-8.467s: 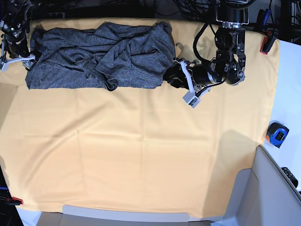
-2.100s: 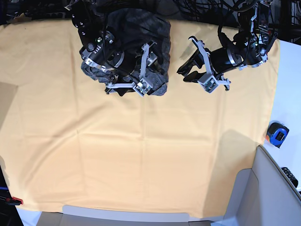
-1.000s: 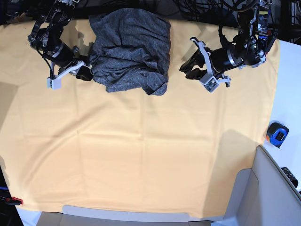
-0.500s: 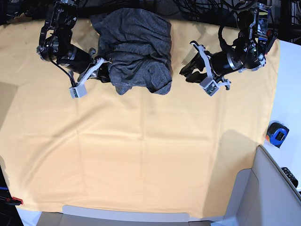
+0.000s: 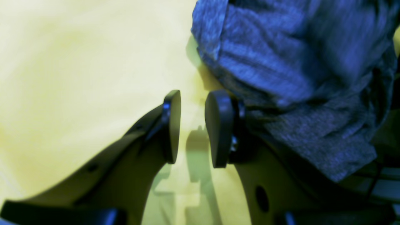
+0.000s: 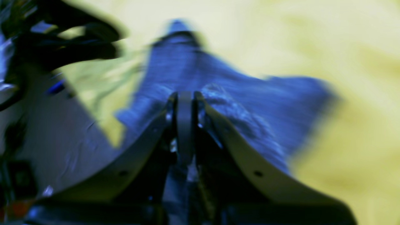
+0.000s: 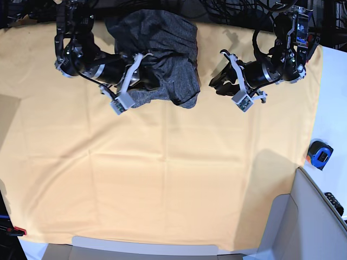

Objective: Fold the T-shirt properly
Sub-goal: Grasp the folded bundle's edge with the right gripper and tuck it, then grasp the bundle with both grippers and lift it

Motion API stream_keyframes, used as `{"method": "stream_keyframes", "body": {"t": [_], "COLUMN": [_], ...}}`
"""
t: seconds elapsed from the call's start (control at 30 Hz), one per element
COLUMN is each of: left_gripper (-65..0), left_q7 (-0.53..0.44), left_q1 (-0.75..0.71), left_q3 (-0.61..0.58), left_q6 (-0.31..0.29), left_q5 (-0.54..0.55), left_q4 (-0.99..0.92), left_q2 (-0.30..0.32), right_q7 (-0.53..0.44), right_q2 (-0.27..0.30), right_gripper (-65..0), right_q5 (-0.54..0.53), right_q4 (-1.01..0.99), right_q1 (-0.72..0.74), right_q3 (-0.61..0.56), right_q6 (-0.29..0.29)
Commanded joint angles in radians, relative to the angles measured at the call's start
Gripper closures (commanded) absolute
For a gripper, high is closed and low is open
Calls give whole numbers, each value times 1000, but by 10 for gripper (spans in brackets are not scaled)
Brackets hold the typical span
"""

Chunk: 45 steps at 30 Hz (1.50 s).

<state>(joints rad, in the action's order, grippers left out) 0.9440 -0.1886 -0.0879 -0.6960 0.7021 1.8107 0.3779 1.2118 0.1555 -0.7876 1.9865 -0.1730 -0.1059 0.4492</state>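
Left wrist view: left pincer [image 5: 192,126] stands part open, a clear gap between its two round pads [image 5: 218,128], nothing held. The right-hand pad sits just beside the edge of the T-shirt [image 5: 281,62]; whether it touches the fabric cannot be told. The yellow cloth [image 5: 78,78] lies under the gap.

Right wrist view, blurred: right pincer [image 6: 185,107] is closed, pads pressed together with the T-shirt [image 6: 250,103] below and behind the tips; it holds nothing.

Base view: one T-shirt [image 7: 162,49], a crumpled heap at the far edge of the cloth [image 7: 162,179], toward the view's left. Right pincer [image 7: 142,73] is at the heap's near-left edge. Left pincer [image 7: 219,81] is just beside its other edge. Count: two arms, one shirt, one blue tape measure [image 7: 320,154] off the cloth, well apart.
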Motion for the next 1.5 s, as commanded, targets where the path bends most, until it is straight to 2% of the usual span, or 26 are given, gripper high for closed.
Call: {"method": "stream_keyframes", "body": {"t": [0.0,0.13,0.23,0.33,0.5,0.63,0.87,0.97,1.03,1.27,1.47], "left_gripper": [-154,-154,-154,-154,-154,-154,-154,-154,-154,-154,-154], "left_q7": [-20,-20,-20,-20,-18,-16,-18,-18,-18,-18,-20], "left_q1": [8,8,8,10,10,10,11,11,11,11,11], "left_q3": [3,3,3,3,3,7,12,7,7,14,15], "left_q6": [-2,-2,-2,-2,-2,-2,-2,-2,-2,-2,-2], "left_q5": [17,17,17,17,17,17,17,17,17,17,17], "left_q4": [13,7,7,7,7,7,7,7,7,11,13], "left_q2": [10,10,10,10,10,8,10,8,8,8,8], "right_q7": [-19,-19,-19,-19,-19,-19,-17,36,52,50,53], "right_q2": [20,45,83,152,200,237,257,252,250,243,177], "right_gripper": [0,-1,-1,-2,-2,-3,-4,-6,-38,-246,-406], "right_q5": [-19,-17,-17,-25,-25,-22,-20,-17,-17,-19,-19], "right_q4": [15,9,9,12,10,9,9,9,10,12,13], "right_q1": [19,60,96,165,257,295,343,347,367,413,432], "right_q3": [-38,-197,-295,-406,-562,-619,-684,-679,-680,-679,-682], "right_q6": [7,9,9,9,9,9,9,9,9,9,9]}}
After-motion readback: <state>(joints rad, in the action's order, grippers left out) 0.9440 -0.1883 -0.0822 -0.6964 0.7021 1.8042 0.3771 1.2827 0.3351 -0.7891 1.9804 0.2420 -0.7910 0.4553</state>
